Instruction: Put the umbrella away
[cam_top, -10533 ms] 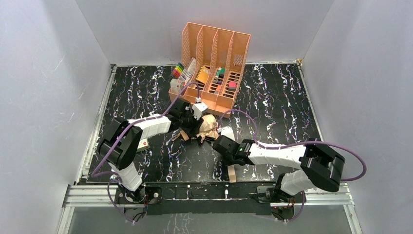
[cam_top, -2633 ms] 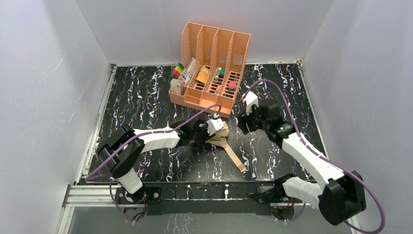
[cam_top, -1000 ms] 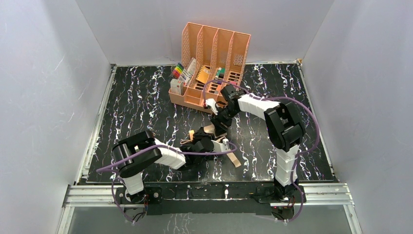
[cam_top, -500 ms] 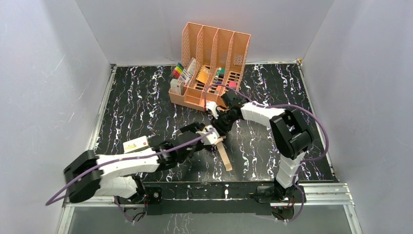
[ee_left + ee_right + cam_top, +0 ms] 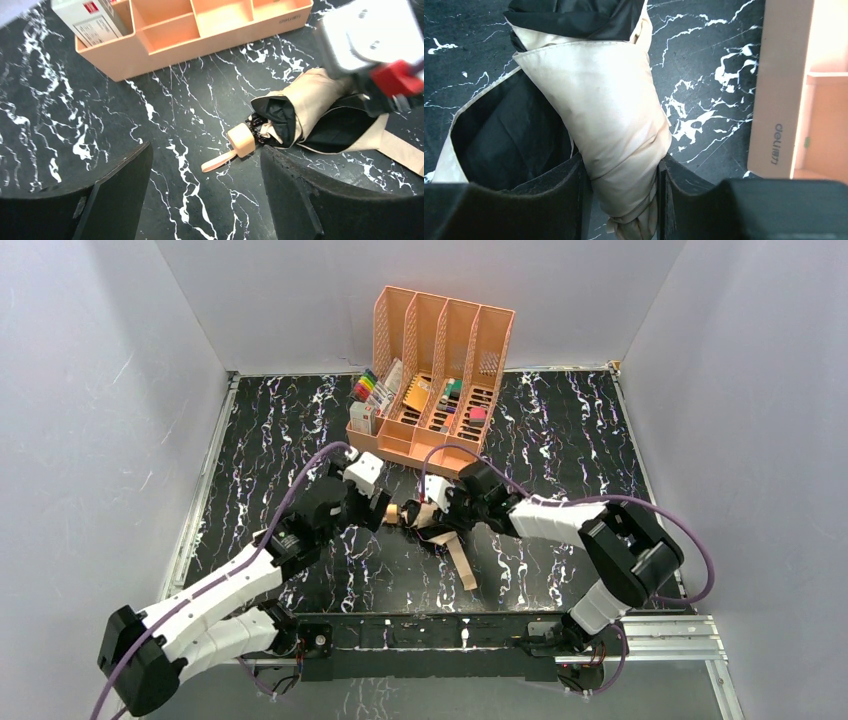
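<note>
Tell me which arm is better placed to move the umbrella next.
Right, probably. The right gripper is clamped on the rolled umbrella, near the organizer. The left gripper hangs open above the table, gripping nothing, the handle lying apart from it.

White-and-black left arm (image 5: 225, 585) reaches forward, its black left gripper (image 5: 206, 187) spread wide, holding nothing. Right arm (image 5: 548, 518) folds leftward, low; right gripper (image 5: 621, 200) pinches the tan-and-black folded umbrella (image 5: 609, 115).

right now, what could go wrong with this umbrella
The right fingers pinch only the rolled tan fabric of the umbrella; the loose black folds could spill out on a lift. The left fingers are open and off the handle, so that end is unsupported. The trailing strap could snag.
</note>
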You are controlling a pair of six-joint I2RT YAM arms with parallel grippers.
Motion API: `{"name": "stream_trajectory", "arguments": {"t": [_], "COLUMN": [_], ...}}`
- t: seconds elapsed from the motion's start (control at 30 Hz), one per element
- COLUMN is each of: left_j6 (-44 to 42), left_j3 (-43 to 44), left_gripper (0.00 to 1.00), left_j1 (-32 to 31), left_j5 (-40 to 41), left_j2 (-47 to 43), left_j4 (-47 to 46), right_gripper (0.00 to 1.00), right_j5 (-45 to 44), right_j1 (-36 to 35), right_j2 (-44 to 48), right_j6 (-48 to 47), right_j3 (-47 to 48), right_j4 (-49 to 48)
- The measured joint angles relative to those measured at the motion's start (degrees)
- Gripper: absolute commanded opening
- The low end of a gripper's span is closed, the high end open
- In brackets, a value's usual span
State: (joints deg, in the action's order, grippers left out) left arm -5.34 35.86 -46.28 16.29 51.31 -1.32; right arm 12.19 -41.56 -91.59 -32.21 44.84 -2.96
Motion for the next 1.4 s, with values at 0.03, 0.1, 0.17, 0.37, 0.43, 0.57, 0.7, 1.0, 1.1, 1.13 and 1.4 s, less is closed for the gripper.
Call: {"name": "stream_trajectory", "arguments": {"t": [0.03,0.1,0.17,0.37,0.43,0.57,0.7,1.0,1.1,1.13,1.4], "left_j6": [0.68,1.33,1.68,2.78,2.54,1.49,0.79,0.00,-0.20,-0.24,-1.92], "left_j3": [0.28,0.92,2.34,5.75,6.60,7.45,7.61,10.16,12.48,13.11,17.62], "left_gripper": [0.79,0.85,0.91,0.98,0.98,0.98,0.98,0.98,0.98,0.98,0.98], "left_j1": [2.45,5.01,6.91,10.62,11.10,11.89,12.63,12.83,12.85,12.85,12.85], "left_j5": [-2.47,-5.95,-9.70,-19.98,-22.67,-27.45,-32.81,-43.80,-46.53,-47.41,-52.81], "left_j2": [1.33,3.32,5.60,11.96,13.90,17.70,22.12,32.89,36.70,37.68,45.09], "left_j4": [0.61,0.96,0.79,-1.64,-1.55,-0.74,1.01,2.73,2.69,2.67,3.87], "right_gripper": [0.13,0.13,0.13,0.13,0.17,0.20,0.19,0.19,0.19,0.18,0.18], "right_j5": [-1.14,-3.28,-6.12,-16.94,-19.50,-22.45,-21.94,-22.32,-22.43,-22.53,-22.97], "right_j1": [-0.83,-2.27,-3.93,-10.56,-12.17,-14.88,-16.37,-17.42,-17.57,-17.66,-18.12], "right_j2": [0.76,1.84,2.60,3.26,3.23,3.78,4.98,4.92,4.90,4.87,4.72], "right_j6": [-0.76,-1.75,-2.78,-7.67,-9.53,-13.35,-18.16,-21.73,-22.10,-22.18,-22.25], "right_j3": [-1.75,-4.48,-7.06,-14.95,-16.87,-21.44,-27.41,-28.52,-28.55,-28.55,-28.55], "right_j4": [-2.45,-6.60,-10.93,-25.11,-28.61,-35.60,-43.30,-45.20,-45.27,-45.27,-45.42]}}
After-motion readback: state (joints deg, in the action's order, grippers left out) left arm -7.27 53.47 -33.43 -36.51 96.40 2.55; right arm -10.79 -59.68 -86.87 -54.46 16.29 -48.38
